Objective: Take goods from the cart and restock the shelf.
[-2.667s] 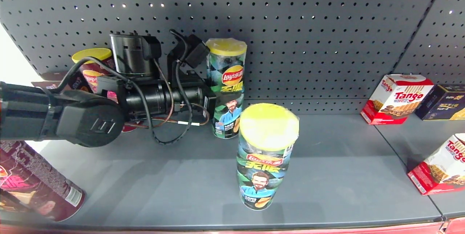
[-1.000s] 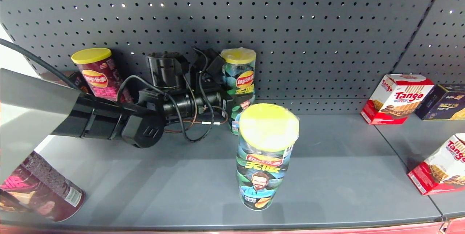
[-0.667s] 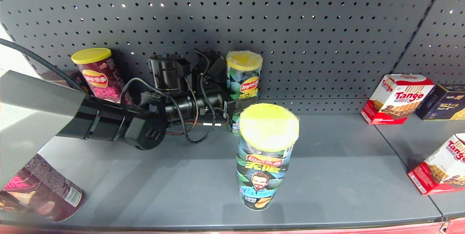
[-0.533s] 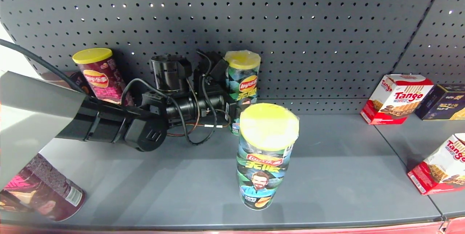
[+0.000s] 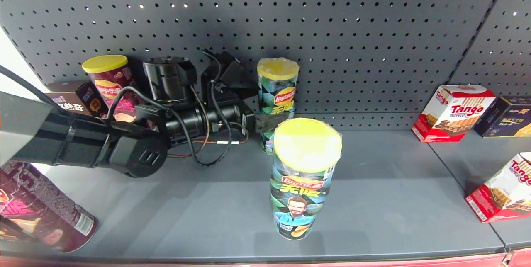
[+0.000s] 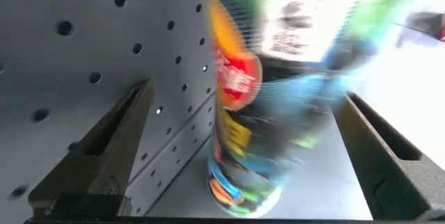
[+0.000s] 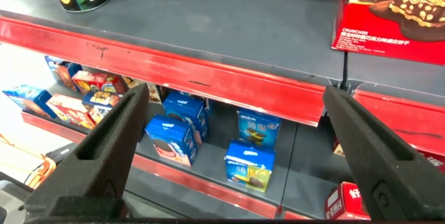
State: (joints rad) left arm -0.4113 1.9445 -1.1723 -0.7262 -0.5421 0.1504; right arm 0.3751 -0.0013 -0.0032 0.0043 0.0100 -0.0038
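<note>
Nearest, the right gripper (image 7: 233, 147) hangs below the red front edge of the shelf (image 5: 394, 200), fingers spread wide with nothing between them, probably parked out of the way. About midway along the front edge a green chip can (image 5: 305, 175) stands upright, yellow lid up and label facing outward, as a shopper would want it. At the front left corner a maroon can (image 5: 45, 213) stands upright, partly cut off by the view.

Farther in, the left arm (image 5: 103, 146) extends from the left side across the shelf toward the back edge. The left gripper (image 6: 247, 102) is spread wide around a second green can (image 5: 277, 93), one finger on each side and, as far as the wrist view tells, neither pressing it. This can stands on its own base right against the pegboard wall (image 5: 373, 51).

I judge this to be the release step, with the can set deep so a row can build in front of it. The next move likely calls for a straight pull-back, since a sideways brush could topple the tall can.

At the back left corner a yellow-lidded maroon can (image 5: 108, 80) stands by a dark box (image 5: 76, 100). Wafer boxes (image 5: 456, 111) sit along the right end.
</note>
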